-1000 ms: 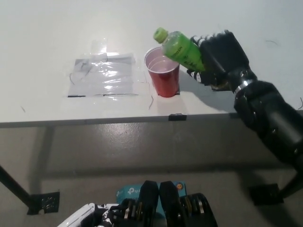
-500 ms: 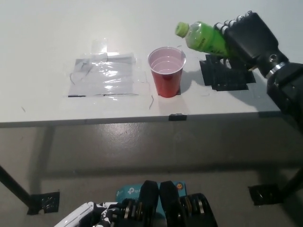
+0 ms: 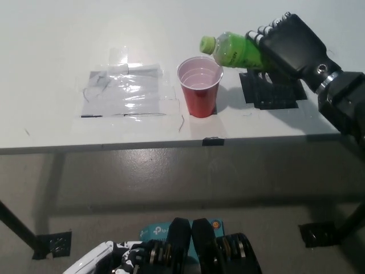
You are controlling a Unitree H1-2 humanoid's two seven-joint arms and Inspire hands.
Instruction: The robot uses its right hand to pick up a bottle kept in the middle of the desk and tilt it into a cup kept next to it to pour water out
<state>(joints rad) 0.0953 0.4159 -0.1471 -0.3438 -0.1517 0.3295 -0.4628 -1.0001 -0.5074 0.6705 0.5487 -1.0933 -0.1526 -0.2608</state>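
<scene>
A green bottle [image 3: 234, 51] with a green cap lies nearly level in the air, its cap pointing left just above the far right rim of the red cup [image 3: 199, 87]. My black right hand [image 3: 288, 45] is shut on the bottle's rear half. The cup stands upright on the white desk [image 3: 57, 51], near its front edge. My white left hand [image 3: 100, 262] rests at the bottom left edge of the picture, mostly out of view.
A clear plastic sheet [image 3: 125, 94] taped to the desk lies left of the cup. A patch of black tape [image 3: 271, 94] marks the desk right of the cup, under my right hand. A small black clip [image 3: 211, 141] sits on the desk's front edge.
The bottle swung away to the right of the cup, and has now come back a little leftward, its cap near the cup's rim again.
</scene>
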